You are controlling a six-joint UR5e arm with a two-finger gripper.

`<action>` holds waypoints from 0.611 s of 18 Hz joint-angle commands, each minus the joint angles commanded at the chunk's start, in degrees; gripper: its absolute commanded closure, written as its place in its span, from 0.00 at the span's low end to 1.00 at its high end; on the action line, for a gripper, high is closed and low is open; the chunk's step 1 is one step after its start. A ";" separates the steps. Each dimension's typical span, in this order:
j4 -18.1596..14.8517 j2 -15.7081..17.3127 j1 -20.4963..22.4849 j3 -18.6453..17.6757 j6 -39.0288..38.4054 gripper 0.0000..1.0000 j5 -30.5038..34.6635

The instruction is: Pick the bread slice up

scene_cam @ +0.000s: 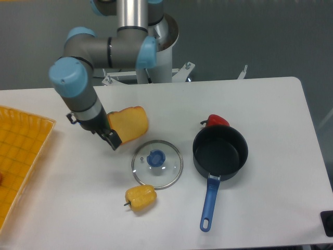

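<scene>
While the open gripper (111, 137) hovers by the bread slice's left edge, the slice rests tilted on the white table (270, 104) — up-left of the glass lid (156, 163). A yellow bell pepper (141, 198) lies below the lid — a dark saucepan (220, 152) sits to its right.

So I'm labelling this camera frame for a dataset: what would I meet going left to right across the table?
Yellow tray → end effector → bread slice → glass lid → black pot. The yellow pepper and red pepper overlap others sideways, so they are left out.
</scene>
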 joint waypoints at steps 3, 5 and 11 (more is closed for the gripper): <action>-0.81 1.58 -0.09 -2.45 3.87 0.00 2.54; -0.81 2.02 0.00 -3.69 4.93 0.00 3.60; -0.54 4.75 1.23 -6.94 8.54 0.00 3.86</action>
